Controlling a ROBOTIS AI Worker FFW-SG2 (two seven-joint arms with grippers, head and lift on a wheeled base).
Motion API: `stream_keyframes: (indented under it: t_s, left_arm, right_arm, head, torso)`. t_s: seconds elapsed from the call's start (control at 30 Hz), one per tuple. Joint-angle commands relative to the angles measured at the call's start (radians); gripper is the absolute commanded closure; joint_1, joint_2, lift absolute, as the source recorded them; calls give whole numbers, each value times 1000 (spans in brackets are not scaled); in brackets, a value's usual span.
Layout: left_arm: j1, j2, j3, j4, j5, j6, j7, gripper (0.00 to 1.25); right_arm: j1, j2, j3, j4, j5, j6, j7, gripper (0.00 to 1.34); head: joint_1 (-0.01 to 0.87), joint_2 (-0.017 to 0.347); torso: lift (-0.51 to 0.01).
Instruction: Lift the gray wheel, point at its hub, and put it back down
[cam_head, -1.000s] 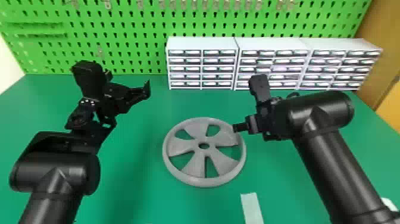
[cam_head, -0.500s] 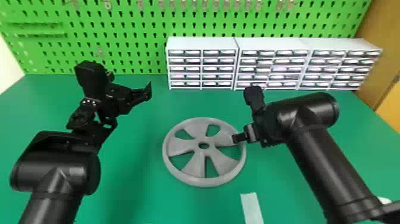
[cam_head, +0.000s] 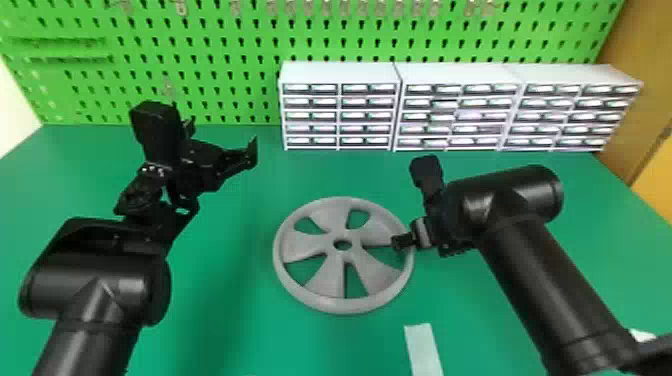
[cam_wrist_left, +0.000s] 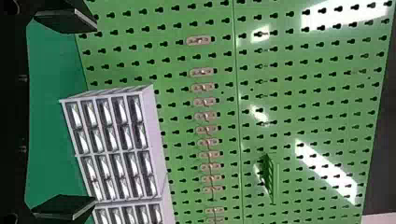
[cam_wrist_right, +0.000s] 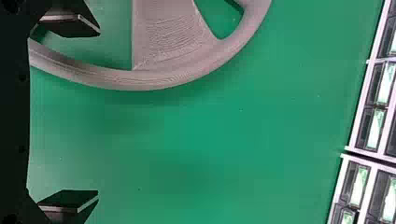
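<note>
With right fingers (cam_wrist_right: 72, 28) parted, seemingly about the rim (cam_head: 406, 267) at three o'clock of the gray wheel (cam_head: 325, 280), flat on the table (cam_head: 225, 325); left fingers (cam_wrist_left: 60, 19) apart too, toward ten o'clock. Looks light, stiff, perhaps slick. Best pinched squarely across that rim to limit tilting.

The gray wheel (cam_head: 332, 267) lies flat on the green counter (cam_head: 225, 320), near its middle, with its whole underside down and a thick, rounded rim running all the way around. Five broad spokes widen from the small hub (cam_head: 343, 234) toward the rim, with five openings between them that let the green show through. The hub has a round hole at its center, and fine ridges line the matte spoke surface.
</note>
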Motion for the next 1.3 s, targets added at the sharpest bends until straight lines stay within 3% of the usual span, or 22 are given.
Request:
stream_keyframes:
  t_s: [0.0,0.37,0.47,0.63,0.8,0.97,1.17,1.27]
  left_arm:
    - [-2,0,-1,0,-3,1,0,-2]
    - [-3,0,-2,0,-4,1,-1,-2]
    - [-3,0,-4,0,-4,1,-1,-2]
    - [-3,0,-4,0,-4,3,-1,-2]
    - [-3,0,-2,0,-4,4,-3,-2]
    - [-3,0,-5,0,-7,6,-5,-2]
    - [-3,0,-4,0,-7,6,-5,-2]
    - [-3,0,-4,0,-7,7,-5,-2]
  right_arm:
    - [-1,1,-3,16,0,-13,0,81]
    - [-3,3,-6,30,-2,-26,0,119]
    - [-1,1,-6,31,-7,-30,0,256]
    - [-1,1,-8,37,-8,-33,0,598]
    - [0,1,-3,37,-10,-38,0,644]
    - [0,1,8,39,-2,-41,0,835]
    - [5,1,17,42,1,-58,0,915]
    - [9,1,20,42,4,-69,0,1165]
  head:
    - [692,48]
    - [692,48]
    - [692,48]
    - [692,48]
    - [692,48]
    - [692,48]
    - [692,48]
    - [692,48]
  torso:
    - [-88]
    - [-88]
    - [-88]
    - [-88]
    - [-88]
    - [-88]
    - [-88]
    - [-88]
